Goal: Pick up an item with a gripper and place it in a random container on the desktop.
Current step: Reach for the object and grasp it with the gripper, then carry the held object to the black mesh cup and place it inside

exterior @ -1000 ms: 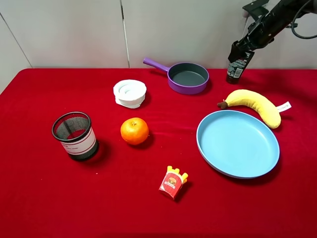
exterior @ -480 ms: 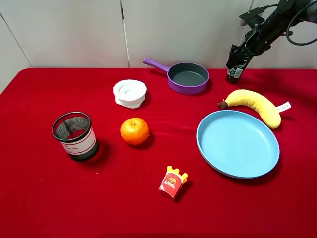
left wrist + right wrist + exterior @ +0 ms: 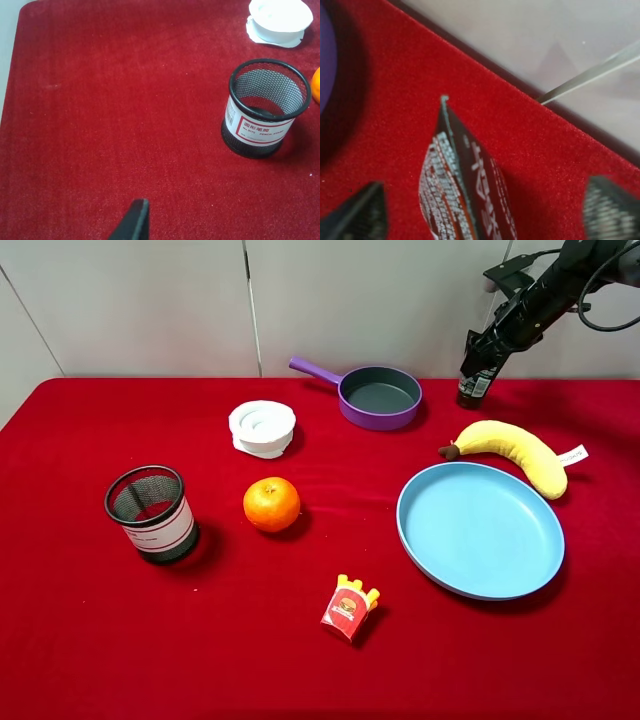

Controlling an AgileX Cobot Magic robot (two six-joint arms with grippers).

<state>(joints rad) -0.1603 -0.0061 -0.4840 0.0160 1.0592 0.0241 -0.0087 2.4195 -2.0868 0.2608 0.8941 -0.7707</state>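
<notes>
The tube [image 3: 474, 385] stands at the counter's [image 3: 250, 660] back edge near the right corner, between the wide-apart jaws of the right gripper [image 3: 484, 352], ungrasped. Lifting it and placing it in the mesh cup [image 3: 152, 512] remain.

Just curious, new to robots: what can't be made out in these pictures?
Left gripper: only one fingertip shows at the left wrist picture's edge; open or shut unclear.
Tube: print blurred in the right wrist view, one end cut off by the frame.
Tube's top: hidden by the right gripper in the high view.
</notes>
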